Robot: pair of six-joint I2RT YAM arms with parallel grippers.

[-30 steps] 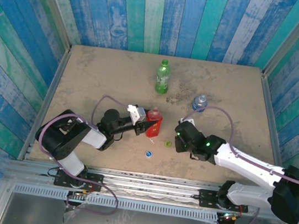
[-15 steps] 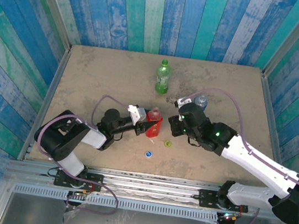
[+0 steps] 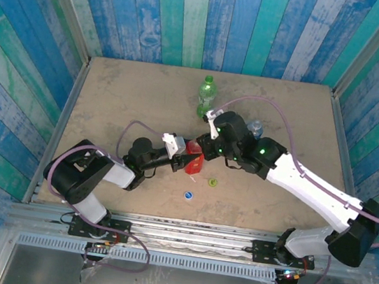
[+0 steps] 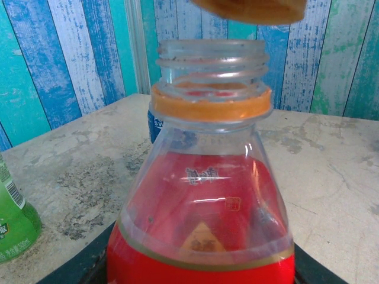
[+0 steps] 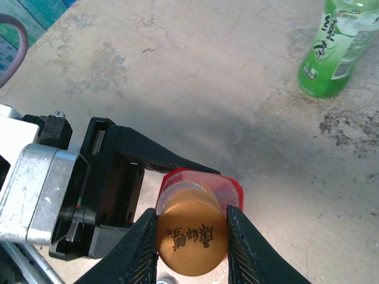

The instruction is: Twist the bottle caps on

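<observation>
My left gripper [image 3: 188,159] is shut on the red bottle [image 3: 195,157], which stands upright on the table. Its threaded neck [image 4: 208,65] is open, with an orange ring below the threads. My right gripper [image 5: 192,213] is shut on the orange cap [image 5: 192,239] and holds it just above that neck; the cap's underside [image 4: 249,6] hangs a little over the mouth without touching. The green bottle [image 3: 206,96] stands further back. The clear bottle [image 3: 253,128] is partly hidden behind my right arm. The yellow-green cap [image 3: 213,183] and the blue cap [image 3: 188,195] lie near the front.
The left gripper's black fingers [image 5: 148,157] reach in from the left beside the red bottle [image 5: 198,180]. Blue-green plank walls [image 3: 207,17] close the table on three sides. The green bottle [image 5: 340,47] stands clear of both grippers.
My right arm swung from the near right of the table leftwards and away, coming over the red bottle. The left gripper and the red bottle stayed put.
</observation>
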